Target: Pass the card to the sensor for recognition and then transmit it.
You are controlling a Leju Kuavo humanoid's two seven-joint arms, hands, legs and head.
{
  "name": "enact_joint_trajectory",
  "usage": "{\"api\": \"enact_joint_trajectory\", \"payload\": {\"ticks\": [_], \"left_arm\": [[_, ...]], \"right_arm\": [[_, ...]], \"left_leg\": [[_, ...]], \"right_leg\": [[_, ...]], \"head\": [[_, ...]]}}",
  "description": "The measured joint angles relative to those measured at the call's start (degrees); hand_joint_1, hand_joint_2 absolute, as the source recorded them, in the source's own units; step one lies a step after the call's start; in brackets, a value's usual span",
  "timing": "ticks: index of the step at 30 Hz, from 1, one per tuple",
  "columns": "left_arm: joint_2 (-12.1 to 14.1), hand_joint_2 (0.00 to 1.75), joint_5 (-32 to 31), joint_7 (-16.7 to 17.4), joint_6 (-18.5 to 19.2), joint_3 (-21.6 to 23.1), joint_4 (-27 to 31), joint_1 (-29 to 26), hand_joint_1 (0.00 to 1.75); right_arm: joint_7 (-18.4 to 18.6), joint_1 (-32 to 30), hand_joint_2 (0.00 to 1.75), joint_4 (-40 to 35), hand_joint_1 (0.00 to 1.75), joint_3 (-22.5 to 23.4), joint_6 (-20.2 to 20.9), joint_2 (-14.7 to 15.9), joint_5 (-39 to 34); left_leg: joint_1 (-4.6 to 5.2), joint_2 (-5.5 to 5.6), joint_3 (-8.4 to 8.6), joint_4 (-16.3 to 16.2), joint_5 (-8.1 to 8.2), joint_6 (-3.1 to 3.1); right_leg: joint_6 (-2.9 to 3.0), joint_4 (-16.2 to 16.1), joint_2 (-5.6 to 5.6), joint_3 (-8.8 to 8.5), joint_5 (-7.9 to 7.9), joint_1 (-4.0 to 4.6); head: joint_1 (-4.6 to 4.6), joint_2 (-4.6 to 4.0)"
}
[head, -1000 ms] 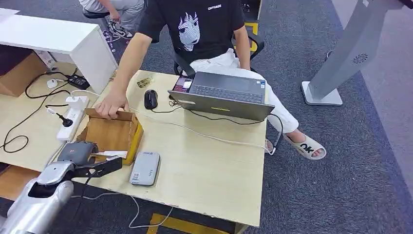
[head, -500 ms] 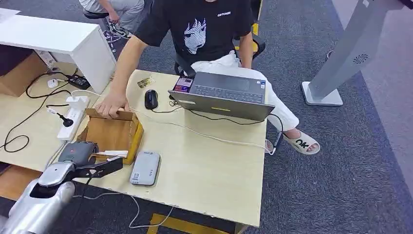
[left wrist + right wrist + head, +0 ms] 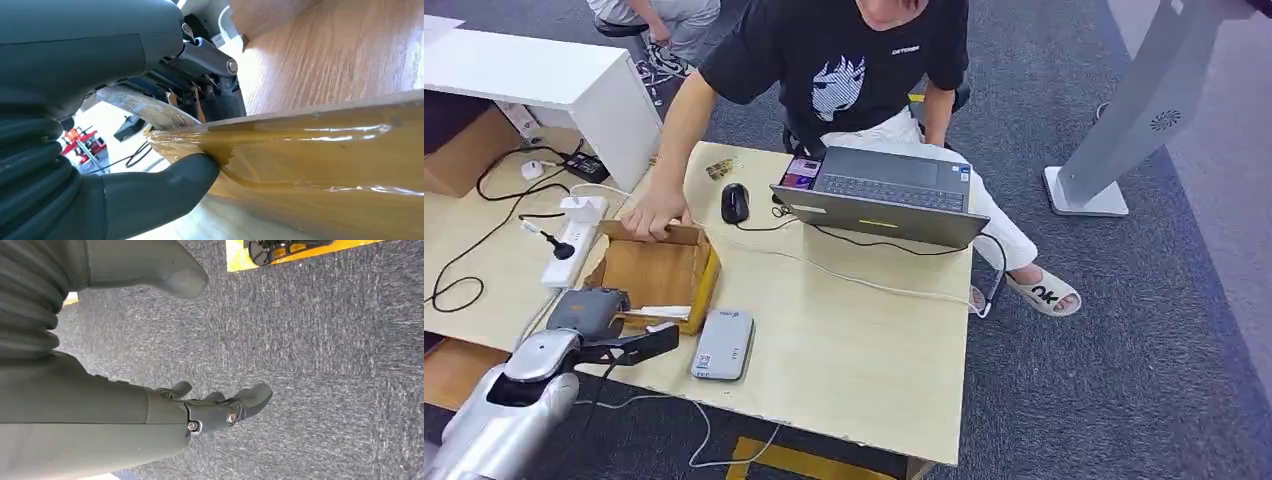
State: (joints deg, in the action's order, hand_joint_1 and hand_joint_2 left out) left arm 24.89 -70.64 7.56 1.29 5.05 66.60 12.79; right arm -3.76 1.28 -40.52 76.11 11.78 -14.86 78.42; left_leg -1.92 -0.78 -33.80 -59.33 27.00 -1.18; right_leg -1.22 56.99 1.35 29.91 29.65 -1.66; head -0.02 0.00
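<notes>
The white card [image 3: 656, 313] leans on the front rim of an open cardboard box [image 3: 656, 272] at the table's near left. My left hand [image 3: 589, 312] is at that rim. In the left wrist view its dark fingers [image 3: 202, 65] are inside the box, and its thumb [image 3: 165, 187] presses the taped outer wall of the box [image 3: 310, 150], with that wall between them. The grey-white sensor [image 3: 722, 345] lies flat just right of the hand. My right hand [image 3: 220, 410] hangs over the carpet, fingers loosely apart and holding nothing.
A seated person steadies the box's far edge with a hand [image 3: 652, 215]. A laptop [image 3: 889, 195], a black mouse [image 3: 735, 203] and a white cable [image 3: 844, 275] lie on the wooden table [image 3: 864, 360]. A power strip [image 3: 572, 245] sits to the left.
My left hand has barely shifted at the box rim and the card stays in the box to its right. The person has leaned forward over the table.
</notes>
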Motion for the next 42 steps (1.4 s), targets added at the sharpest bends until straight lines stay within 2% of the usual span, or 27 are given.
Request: {"api": "enact_joint_trajectory", "payload": {"ticks": [1,2,3,4,6,8,24,26,30,33,34,35,42], "left_arm": [[0.07,1.75,0.0,0.0,0.02,0.09,0.13,0.0,1.5],[0.13,1.75,0.0,0.0,0.09,0.2,0.28,0.0,1.36],[0.13,1.75,0.0,0.0,0.13,0.26,0.39,0.0,1.1],[0.13,1.75,0.0,0.0,0.17,0.35,0.48,0.0,0.68],[0.13,1.75,-0.15,0.2,0.35,0.55,0.79,0.01,0.24],[0.13,1.75,-0.2,0.63,0.48,0.64,1.14,0.27,0.05],[0.11,1.75,-0.24,0.72,0.72,0.79,1.92,1.48,0.07],[0.11,1.75,-0.24,0.72,0.72,0.81,1.94,1.54,0.16],[0.11,1.75,-0.24,0.72,0.83,0.85,2.03,1.59,0.0],[0.09,1.75,-0.24,0.77,0.96,0.99,2.05,1.59,0.0],[0.09,1.75,-0.26,0.81,1.01,1.03,2.05,1.58,0.61],[0.09,1.75,-0.28,0.81,1.12,1.09,2.05,1.58,1.75],[0.11,1.75,0.04,0.37,1.88,2.08,1.14,1.51,1.75]], "right_arm": [[0.0,0.0,1.75,-0.04,0.0,-0.09,0.0,0.0,0.0],[0.0,0.0,1.75,-0.04,0.0,-0.11,0.0,0.0,0.0],[0.0,0.0,1.75,-0.04,0.0,-0.11,0.0,0.0,0.0],[0.0,0.0,1.75,-0.07,0.0,-0.11,0.02,0.0,0.0],[0.0,-0.02,1.75,-0.22,0.0,-0.11,0.11,-0.02,0.0],[0.11,-0.04,1.75,-0.48,0.0,-0.11,0.31,-0.13,0.02],[0.7,-0.23,1.75,-2.29,0.0,-0.11,1.29,-0.5,0.22],[0.7,-0.24,1.75,-2.32,0.0,-0.09,1.29,-0.52,0.22],[0.96,-0.26,1.75,-2.62,0.0,-0.09,1.71,-0.63,0.31],[1.31,-0.3,1.75,-3.04,0.0,-0.07,2.12,-0.72,1.09],[1.38,-0.32,1.75,-3.3,0.0,-0.04,2.47,-0.79,1.29],[1.6,-0.34,1.75,-3.52,0.0,-0.02,2.65,-0.87,1.33],[2.4,-0.53,1.75,-5.16,0.0,0.44,3.78,-1.09,2.29]], "left_leg": [[0.0,0.0,-0.02,0.0,0.0,0.0],[0.0,0.0,-0.03,0.0,0.0,0.0],[0.0,0.0,-0.05,0.0,0.0,0.0],[0.0,0.0,-0.07,0.0,0.0,0.0],[0.0,0.0,-0.1,-0.01,0.0,0.0],[0.0,0.0,-0.12,-0.01,0.0,0.0],[0.0,-0.01,-0.11,0.0,0.0,0.0],[0.0,-0.01,-0.11,0.0,0.0,0.0],[0.0,-0.01,-0.11,0.0,0.0,0.0],[0.0,-0.01,-0.11,0.0,0.0,0.0],[0.01,-0.01,-0.11,0.0,0.0,0.0],[0.0,-0.01,-0.11,0.0,0.0,0.0],[0.0,-0.01,-0.12,0.0,0.01,0.0]], "right_leg": [[0.0,0.0,0.0,0.02,0.0,0.0],[0.0,0.0,0.0,0.03,0.0,0.0],[0.0,0.0,0.0,0.06,0.0,0.0],[0.0,0.0,0.0,0.08,0.0,0.0],[0.0,0.0,0.0,0.1,0.0,0.0],[0.0,0.0,0.01,0.09,0.0,0.0],[0.0,0.0,-0.01,0.09,0.0,0.0],[0.0,0.0,-0.01,0.09,0.0,0.0],[0.0,0.0,-0.01,0.09,0.0,0.0],[0.0,0.0,-0.01,0.09,0.0,0.0],[0.0,0.0,-0.01,0.09,0.0,0.0],[0.0,0.0,-0.01,0.09,0.0,0.0],[0.0,0.0,-0.01,0.07,0.0,0.0]], "head": [[0.0,0.0],[0.02,0.0],[0.0,0.0],[0.0,0.0],[0.0,0.0],[0.02,0.0],[0.0,0.0],[0.0,0.0],[0.0,0.0],[0.02,0.0],[0.0,0.0],[0.02,0.0],[0.02,0.0]]}}
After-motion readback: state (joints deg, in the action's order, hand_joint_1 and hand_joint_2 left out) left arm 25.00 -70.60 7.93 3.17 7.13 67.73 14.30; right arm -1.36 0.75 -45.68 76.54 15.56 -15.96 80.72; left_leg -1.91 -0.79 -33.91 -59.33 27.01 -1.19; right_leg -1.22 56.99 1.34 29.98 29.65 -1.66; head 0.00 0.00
